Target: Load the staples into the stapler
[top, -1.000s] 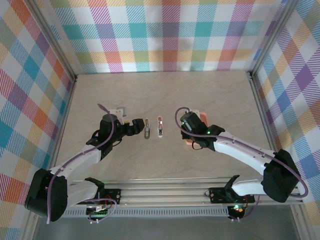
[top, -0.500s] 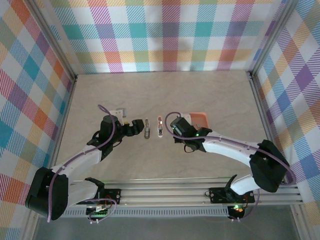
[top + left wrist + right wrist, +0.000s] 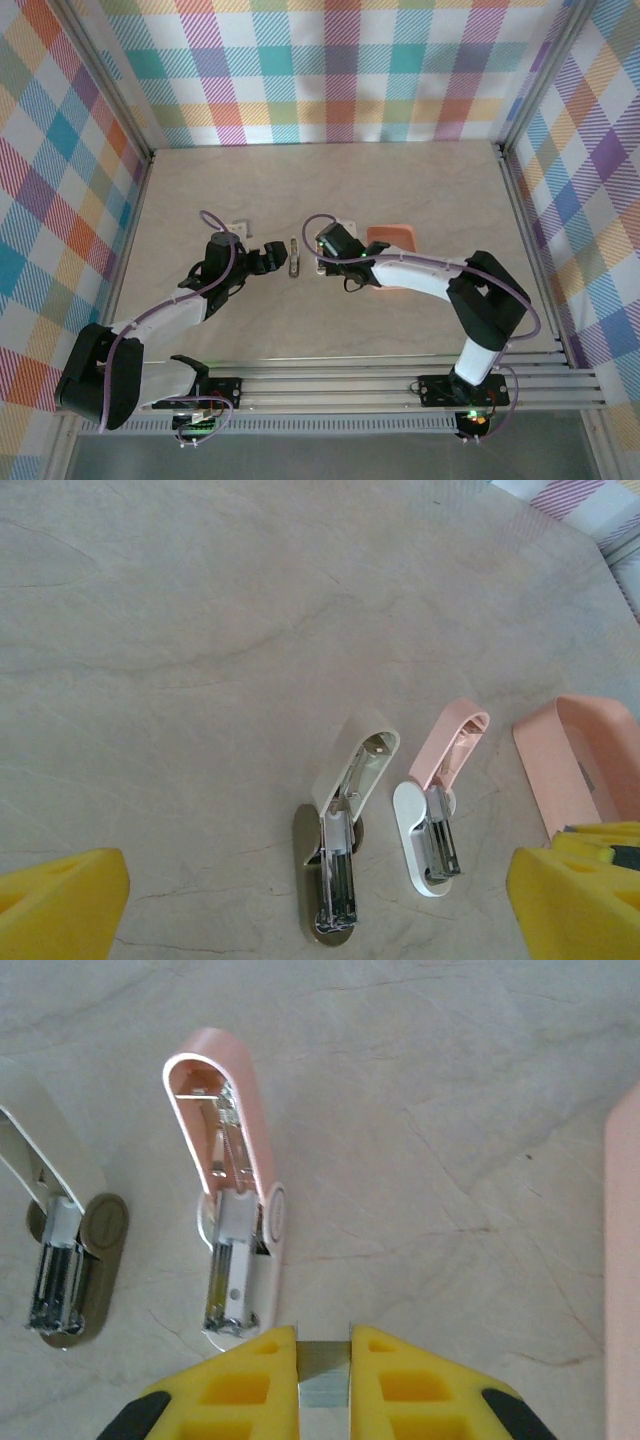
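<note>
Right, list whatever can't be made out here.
- Staple strip, right wrist view: fingers of the right claw and the bottom edge hide most of it; length unclear.
- Tray, left wrist view: cut off by the right edge; contents unseen.
- Pink stapler, right wrist view: too shiny to tell whether its channel already holds staples.

Even, diffuse light falls from above; the desk (image 3: 330, 190) reads bright and matte. Soft, short shadows hug the stapler (image 3: 235, 1210) and the beige stapler (image 3: 90, 1250) beside it; their metal parts carry small highlights. Both staplers are sharp, while the right arm's yellow fingers (image 3: 250, 1390), just below the stapler, look slightly soft.
</note>
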Robot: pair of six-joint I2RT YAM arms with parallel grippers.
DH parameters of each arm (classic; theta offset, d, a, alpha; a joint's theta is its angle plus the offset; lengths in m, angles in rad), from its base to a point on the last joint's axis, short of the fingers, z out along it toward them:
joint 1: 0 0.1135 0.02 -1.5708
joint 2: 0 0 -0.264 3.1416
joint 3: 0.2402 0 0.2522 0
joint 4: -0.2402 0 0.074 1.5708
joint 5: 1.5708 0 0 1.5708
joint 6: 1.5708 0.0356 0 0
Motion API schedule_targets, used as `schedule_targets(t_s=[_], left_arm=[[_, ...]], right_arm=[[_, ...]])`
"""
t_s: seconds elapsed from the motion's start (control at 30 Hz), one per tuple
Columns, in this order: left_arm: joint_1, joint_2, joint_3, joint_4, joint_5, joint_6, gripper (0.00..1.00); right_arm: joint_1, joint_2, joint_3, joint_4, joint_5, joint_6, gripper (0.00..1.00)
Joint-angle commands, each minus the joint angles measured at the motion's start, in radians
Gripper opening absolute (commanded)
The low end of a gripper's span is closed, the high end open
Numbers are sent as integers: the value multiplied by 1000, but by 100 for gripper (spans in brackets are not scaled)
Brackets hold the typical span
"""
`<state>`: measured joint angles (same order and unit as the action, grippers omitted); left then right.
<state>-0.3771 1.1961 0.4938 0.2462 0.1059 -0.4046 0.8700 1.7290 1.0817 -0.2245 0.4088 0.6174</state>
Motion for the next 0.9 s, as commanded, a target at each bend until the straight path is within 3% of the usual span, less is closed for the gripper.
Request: schedule_targets(t_s=[0.0,0.87], left_arm=[[10,3,-14,25,-29,-14,97],[61,31,-36,67,-9,-46,98]], right_arm=[[7,40,46,36,-20,26,16],[14,168,149,44,-68,46,16]])
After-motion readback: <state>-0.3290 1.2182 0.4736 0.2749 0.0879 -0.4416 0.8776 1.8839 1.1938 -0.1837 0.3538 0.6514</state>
